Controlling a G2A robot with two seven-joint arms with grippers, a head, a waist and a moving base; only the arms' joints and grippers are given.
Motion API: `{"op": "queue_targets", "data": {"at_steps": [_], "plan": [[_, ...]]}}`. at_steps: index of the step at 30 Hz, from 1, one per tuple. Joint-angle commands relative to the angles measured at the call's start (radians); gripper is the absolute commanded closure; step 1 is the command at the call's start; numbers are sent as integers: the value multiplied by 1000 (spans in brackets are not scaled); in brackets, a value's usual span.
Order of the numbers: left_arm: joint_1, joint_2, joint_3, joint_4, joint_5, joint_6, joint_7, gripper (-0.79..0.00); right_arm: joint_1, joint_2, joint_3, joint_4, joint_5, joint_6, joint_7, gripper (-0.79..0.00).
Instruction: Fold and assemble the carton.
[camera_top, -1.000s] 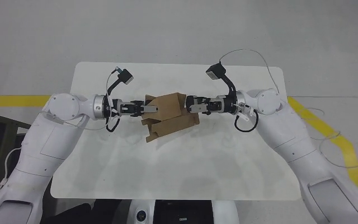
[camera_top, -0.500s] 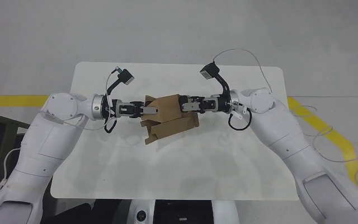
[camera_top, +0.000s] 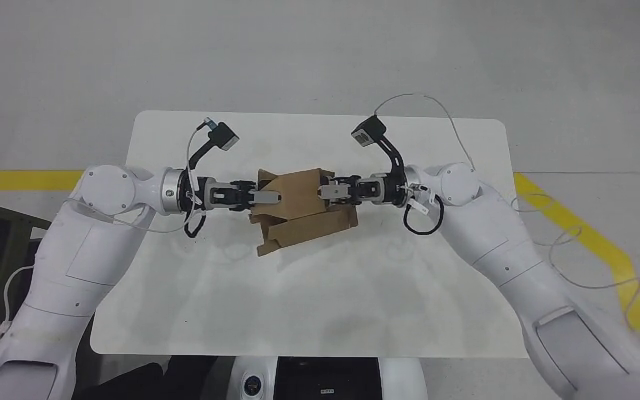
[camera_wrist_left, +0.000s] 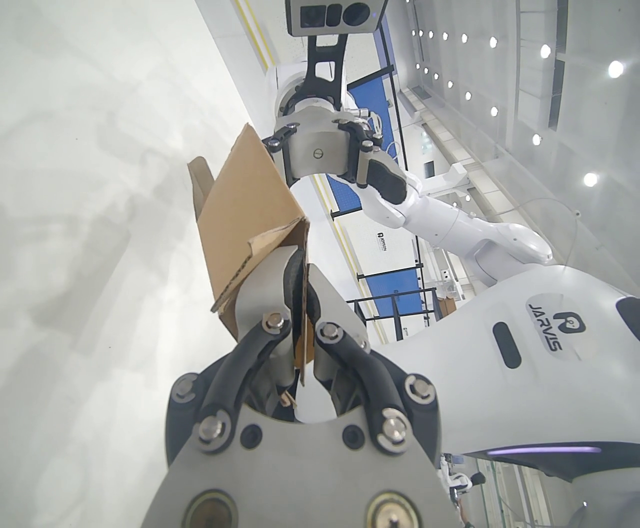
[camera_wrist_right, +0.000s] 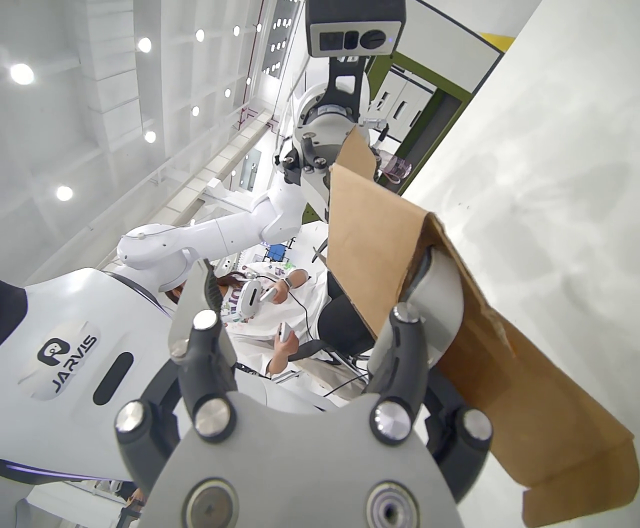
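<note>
While your brown corrugated cardboard carton (camera_top: 300, 208) is held half-folded over the middle of the white rounded table (camera_top: 400, 290), it is still far from a closed box. One broad panel is raised, and the lower flaps splay out toward you. You cannot tell from above whether those flaps touch the table top.

Your left gripper (camera_wrist_left: 300, 280) is pinched tight on a thin cardboard edge at the carton's left end, and it has hardly moved over the last second. Your right gripper (camera_top: 327, 190) has pushed in from the right and rolled its wrist, nudging the carton slightly leftward. Its fingers are spread wide, one finger (camera_wrist_right: 435, 310) tucked under the folded panel and the other standing clear of the cardboard.

By my reading, that means you have gone from approaching to being engaged on the right side. The likely next step is to press or close on that panel while the left grip anchors the carton, watching that the pinched edge does not tear
</note>
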Motion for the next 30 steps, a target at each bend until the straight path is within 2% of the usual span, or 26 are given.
{"op": "queue_targets", "data": {"at_steps": [1,11,13,19,23,26,29,30], "plan": [[1,0,-1,5,4,1,2,0,3,0,4,4,6,4,4,-523],[3,-4,3,13,20,8,3,0,18,1,11,-1,-16,35,35,-437],[2,-5,4,11,20,8,3,0,24,-2,4,2,-24,35,35,-397],[-1,-7,5,11,20,10,0,0,47,-18,-24,19,-38,34,34,-369],[-1,-9,4,12,20,12,-2,0,62,-27,-43,43,-61,39,39,-323],[-2,-9,4,13,19,13,-6,0,67,-33,-51,54,-66,36,36,-243],[-2,-10,3,14,21,14,-8,0,72,-37,-55,61,-67,35,35,-108],[-2,-10,2,14,22,15,-7,-65,72,-38,-56,62,-66,34,34,-58]]}}
